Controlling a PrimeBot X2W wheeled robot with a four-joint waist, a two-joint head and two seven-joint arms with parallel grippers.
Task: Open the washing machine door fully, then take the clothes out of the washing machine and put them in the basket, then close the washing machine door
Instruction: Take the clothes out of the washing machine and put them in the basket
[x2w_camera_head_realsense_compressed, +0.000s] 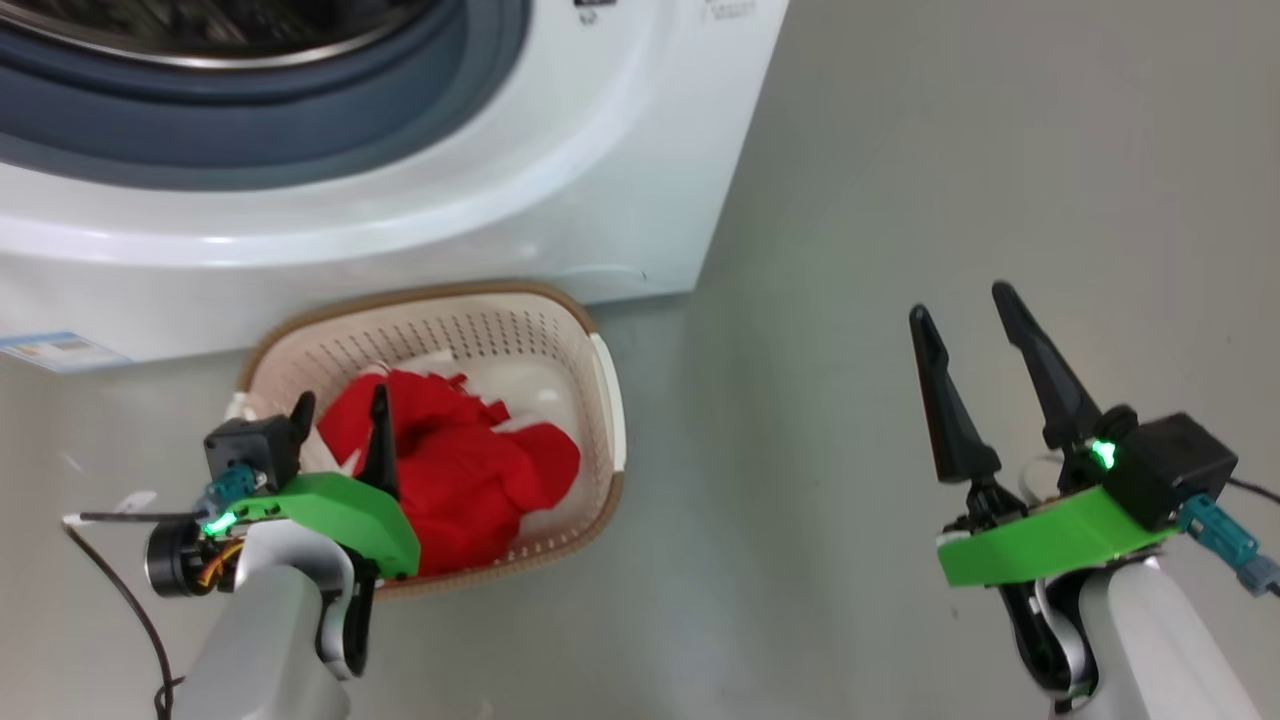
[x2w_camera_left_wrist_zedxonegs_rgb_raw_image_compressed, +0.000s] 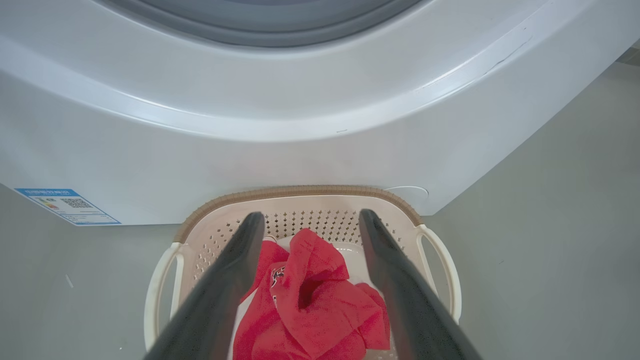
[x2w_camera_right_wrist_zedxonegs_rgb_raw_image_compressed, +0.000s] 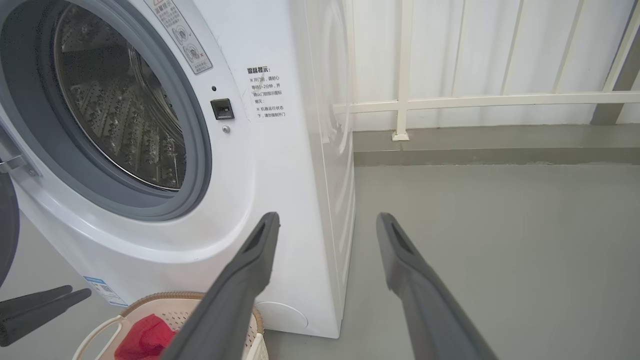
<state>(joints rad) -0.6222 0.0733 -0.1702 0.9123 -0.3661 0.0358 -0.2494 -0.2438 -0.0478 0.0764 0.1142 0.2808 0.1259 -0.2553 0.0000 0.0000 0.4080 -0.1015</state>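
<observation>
Grey floor (x2w_camera_head_realsense_compressed: 900, 150) runs under the white washer (x2w_camera_head_realsense_compressed: 450, 200). The basket (x2w_camera_head_realsense_compressed: 420, 293) sits at the washer's foot, with the clothes (x2w_camera_head_realsense_compressed: 470, 470) inside. The left claw (x2w_camera_head_realsense_compressed: 340, 400) hangs spread and empty over them. The right claw (x2w_camera_head_realsense_compressed: 960, 305), also spread, is off the washer's right corner. The drum (x2w_camera_right_wrist_zedxonegs_rgb_raw_image_compressed: 120, 110) looks empty, so lift the left claw clear, then push the door (x2w_camera_right_wrist_zedxonegs_rgb_raw_image_compressed: 6, 225) by its rim until it latches.

A smooth grey floor (x2w_camera_head_realsense_compressed: 950, 150) was seen stretching away. At its far edge a low grey kerb (x2w_camera_right_wrist_zedxonegs_rgb_raw_image_compressed: 500, 147) was topped by a cream railing (x2w_camera_right_wrist_zedxonegs_rgb_raw_image_compressed: 480, 101), backed by white panelling (x2w_camera_right_wrist_zedxonegs_rgb_raw_image_compressed: 500, 45).
</observation>
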